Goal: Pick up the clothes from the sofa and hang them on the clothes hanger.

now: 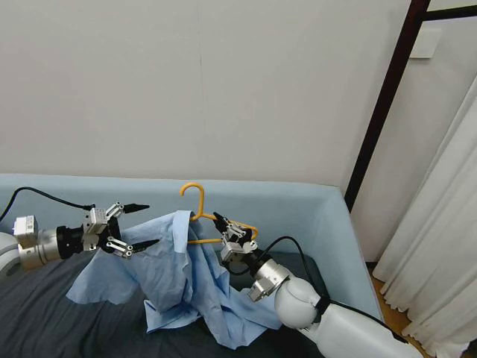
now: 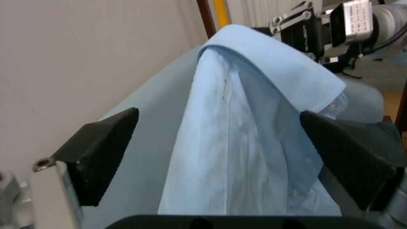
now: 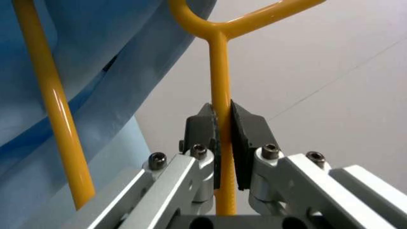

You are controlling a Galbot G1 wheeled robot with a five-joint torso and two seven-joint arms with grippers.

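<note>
L arm: my left gripper [image 1: 149, 224] hangs over the sofa [image 1: 298, 207] seat on my left side, pointing toward the shirt [image 1: 179, 276]. Jaws wide apart. Left wrist cam: the left gripper [image 2: 222, 157] straddles a raised fold of the shirt [image 2: 254, 119] — both black fingers [image 2: 102, 152] stand off the cloth, one on each side, no clamp. In the head view the lower fingertip sits right at the shirt's edge; contact there, cannot tell.

R arm: my right gripper [image 1: 229, 233] is above the seat near centre, clamped on the hanger [image 1: 195, 195]. Right wrist cam agrees: the right gripper [image 3: 224, 129] has its pads squeezed onto the hanger's [image 3: 219, 71] straight yellow bar, just below where it branches. No gap betw. pads and bar.

Shirt: light blue, draped over the hanger arm on my left, collar end up by the hook's neck. The rest trails down in a crumpled heap onto the dark seat cushion — betw. the two grippers and under the right one. Right wrist cam shows the shirt [image 3: 95, 38] beside a second hanger bar.

Hanger: hook on top, tilted a little, in front of the sofa's pale blue backrest and the white wall [image 1: 223, 89].
</note>
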